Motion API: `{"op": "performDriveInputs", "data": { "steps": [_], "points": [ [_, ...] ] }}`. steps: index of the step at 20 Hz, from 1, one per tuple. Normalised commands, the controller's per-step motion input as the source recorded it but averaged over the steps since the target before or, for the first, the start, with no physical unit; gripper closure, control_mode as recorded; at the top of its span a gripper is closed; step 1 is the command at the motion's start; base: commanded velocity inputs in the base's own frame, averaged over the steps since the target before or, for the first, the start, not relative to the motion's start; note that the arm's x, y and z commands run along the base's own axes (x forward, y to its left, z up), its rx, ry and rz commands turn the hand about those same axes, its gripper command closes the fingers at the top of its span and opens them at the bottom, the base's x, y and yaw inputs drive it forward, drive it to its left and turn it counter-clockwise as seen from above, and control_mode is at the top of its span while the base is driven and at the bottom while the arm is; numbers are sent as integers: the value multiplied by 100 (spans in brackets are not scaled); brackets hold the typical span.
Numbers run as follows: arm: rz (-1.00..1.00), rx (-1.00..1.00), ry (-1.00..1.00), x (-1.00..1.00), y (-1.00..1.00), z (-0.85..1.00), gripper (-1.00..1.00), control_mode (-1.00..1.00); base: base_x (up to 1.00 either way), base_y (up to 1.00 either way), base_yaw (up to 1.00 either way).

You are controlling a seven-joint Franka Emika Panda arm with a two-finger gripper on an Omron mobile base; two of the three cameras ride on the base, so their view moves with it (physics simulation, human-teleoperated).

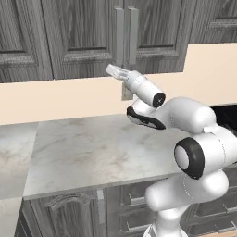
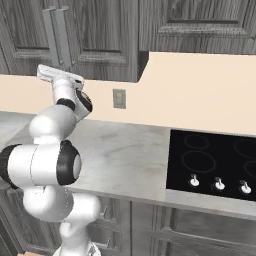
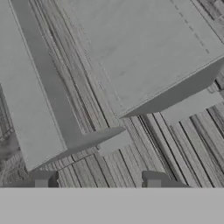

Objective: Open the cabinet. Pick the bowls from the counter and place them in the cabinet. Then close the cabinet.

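Gripper (image 3: 97, 183) raised to the lower ends of the two bar handles (image 1: 126, 34) of the cabinet (image 1: 88, 32), its fingertips (image 3: 41, 181) spread apart with nothing between them. Seen from the hand, both handle ends sit just ahead against the wood-grain doors, which are shut. Below, the marble counter (image 1: 102, 152) runs along a cream wall with an outlet (image 2: 119, 98); a black cooktop (image 2: 215, 162) lies to the right.
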Motion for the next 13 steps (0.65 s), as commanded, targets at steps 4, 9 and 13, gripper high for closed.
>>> {"op": "performDriveInputs", "data": {
  "steps": [4, 9, 13],
  "points": [
    [36, 1, 0, 100, -34, 0, -100, -100, 0, 0, 0],
    [29, 0, -6, 100, -19, -11, -100, -100, 0, 0, 0],
    [20, 0, -16, 100, -3, -20, -100, -100, 0, 0, 0]
  ]
}}
